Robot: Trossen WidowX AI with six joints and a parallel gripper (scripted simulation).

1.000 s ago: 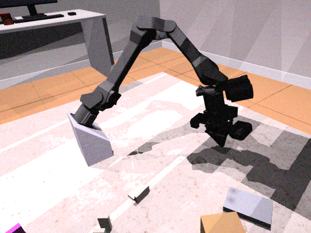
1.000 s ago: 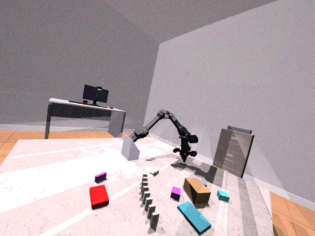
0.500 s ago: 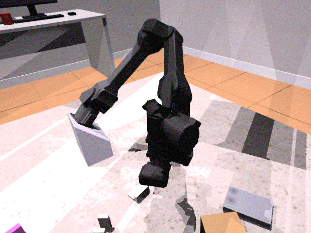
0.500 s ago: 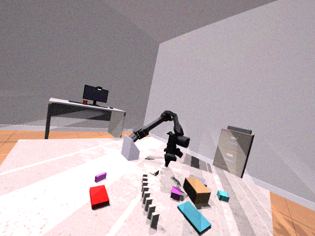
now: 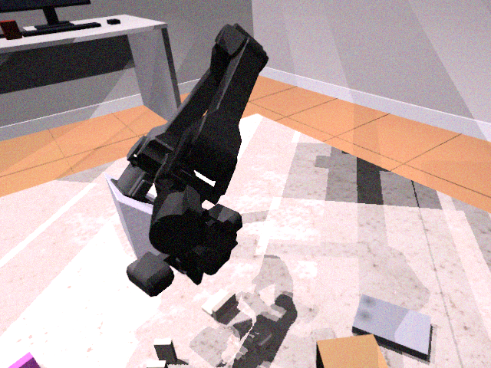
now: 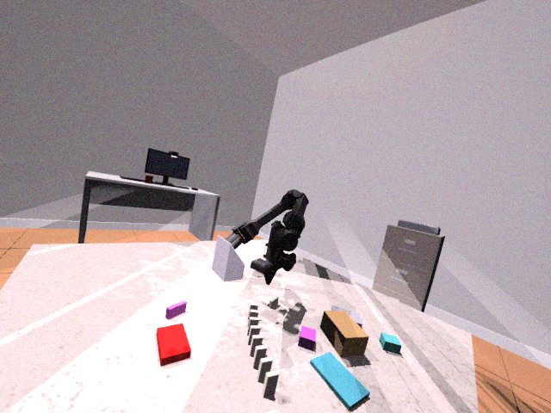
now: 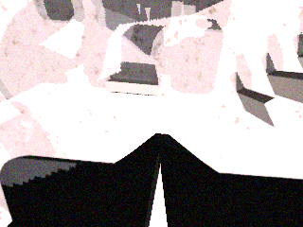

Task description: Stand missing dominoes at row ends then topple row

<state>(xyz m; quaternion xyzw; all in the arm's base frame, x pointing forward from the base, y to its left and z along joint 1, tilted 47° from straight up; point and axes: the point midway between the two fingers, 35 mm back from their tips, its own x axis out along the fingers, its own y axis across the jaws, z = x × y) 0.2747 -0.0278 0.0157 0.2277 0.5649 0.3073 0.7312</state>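
Note:
A row of several thin dominoes (image 5: 165, 351) (image 6: 270, 385) (image 7: 256, 105) stands upright, running toward the front in the exterior view; only its far end shows in the top view and at the right of the wrist view. One loose domino (image 5: 226, 309) (image 6: 274, 303) (image 7: 137, 73) lies on its side beyond the far end of the row, apart from it. My gripper (image 5: 198, 281) (image 6: 269, 282) (image 7: 161, 140) is shut and empty, pointing down above the table near the loose domino, touching neither it nor the row.
Right of the row are a magenta block (image 6: 307, 337), a brown box (image 5: 350, 350) (image 6: 351, 340), a grey-blue slab (image 5: 392, 324), a cyan slab (image 6: 338, 379) and a teal block (image 6: 390, 342). Left are a red block (image 6: 173, 342) and a purple block (image 6: 176, 309). The arm's pale mount (image 6: 226, 260) stands behind.

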